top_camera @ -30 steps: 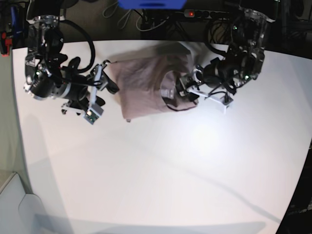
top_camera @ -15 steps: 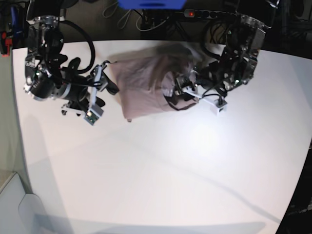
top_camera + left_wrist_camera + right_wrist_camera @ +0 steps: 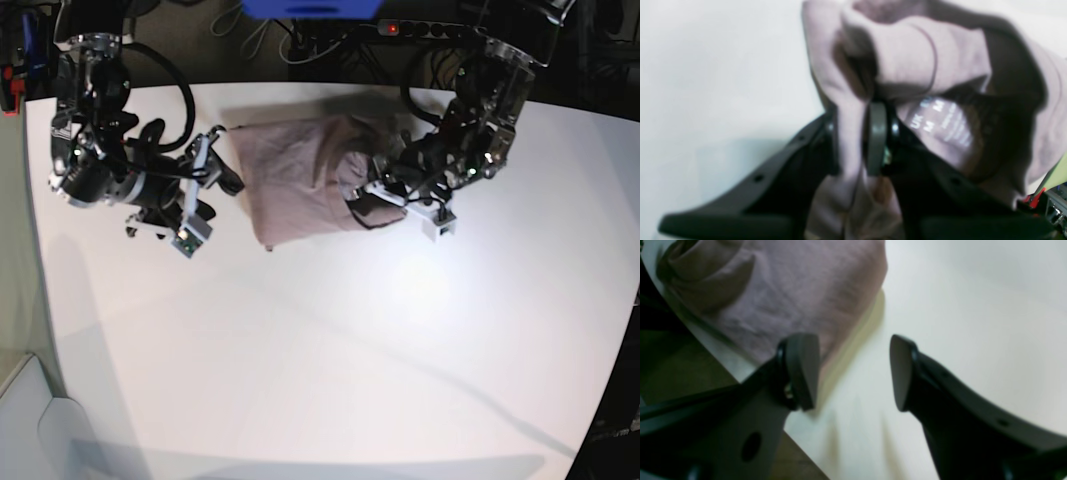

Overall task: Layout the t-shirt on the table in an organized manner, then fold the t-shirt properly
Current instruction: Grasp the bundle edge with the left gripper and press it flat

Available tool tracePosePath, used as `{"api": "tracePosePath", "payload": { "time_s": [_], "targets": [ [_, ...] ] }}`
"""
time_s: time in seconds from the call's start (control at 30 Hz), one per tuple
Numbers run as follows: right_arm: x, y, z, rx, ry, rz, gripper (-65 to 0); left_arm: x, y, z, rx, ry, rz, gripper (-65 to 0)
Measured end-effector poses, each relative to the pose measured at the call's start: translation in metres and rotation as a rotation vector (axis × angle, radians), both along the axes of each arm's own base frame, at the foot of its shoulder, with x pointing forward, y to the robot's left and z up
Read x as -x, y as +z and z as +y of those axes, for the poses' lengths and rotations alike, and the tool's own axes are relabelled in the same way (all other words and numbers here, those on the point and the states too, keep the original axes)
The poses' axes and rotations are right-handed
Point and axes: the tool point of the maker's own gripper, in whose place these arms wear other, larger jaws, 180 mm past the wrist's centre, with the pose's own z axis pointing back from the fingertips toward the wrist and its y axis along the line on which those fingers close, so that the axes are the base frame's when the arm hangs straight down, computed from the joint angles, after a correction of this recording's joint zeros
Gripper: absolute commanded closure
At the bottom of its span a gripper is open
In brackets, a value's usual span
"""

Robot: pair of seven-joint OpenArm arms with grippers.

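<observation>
The mauve t-shirt (image 3: 300, 175) lies bunched at the back of the white table (image 3: 350, 350), its collar end folded over toward the right. My left gripper (image 3: 378, 192) is at that collar end. In the left wrist view this gripper (image 3: 857, 140) is shut on a fold of the t-shirt (image 3: 907, 50), beside the pale neck label (image 3: 940, 126). My right gripper (image 3: 228, 185) stands at the shirt's left edge. In the right wrist view it (image 3: 851, 373) is open, with one fingertip (image 3: 801, 370) at the edge of the t-shirt (image 3: 800, 290) and only bare table (image 3: 973, 306) between the fingers.
Beyond the table's back edge are a power strip (image 3: 410, 28) with a red light, cables and a blue object (image 3: 310, 8). The table's curved left edge (image 3: 35, 250) runs close to the right arm. White tabletop stretches across the front of the base view.
My left gripper has moved down into the collar end and shut on the cloth. The right arm has stayed where it was, open.
</observation>
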Motion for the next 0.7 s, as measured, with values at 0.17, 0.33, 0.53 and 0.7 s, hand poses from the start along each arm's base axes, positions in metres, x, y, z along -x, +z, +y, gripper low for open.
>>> {"api": "tracePosePath", "payload": {
  "time_s": [0.17,0.33,0.53,0.7],
  "targets": [
    [-0.004,0.003,-0.017,0.017,-0.040,-0.011,-34.0,-0.005,0.006,-0.001,-0.006,-0.023,-0.001,0.0],
    [-0.012,0.009,-0.043,0.018,-0.128,-0.034,-34.0,-0.024,0.013,-0.007,-0.145,-0.154,-0.086,-0.4],
    [-0.016,0.020,-0.102,0.049,-0.311,-0.068,-34.0,-0.041,0.023,-0.037,-0.361,-0.444,-0.237,-0.4],
    [-0.012,0.028,-0.144,0.077,-0.433,-0.092,-34.0,-0.063,0.044,-0.063,-0.505,-0.614,-0.395,-0.4]
  ]
}}
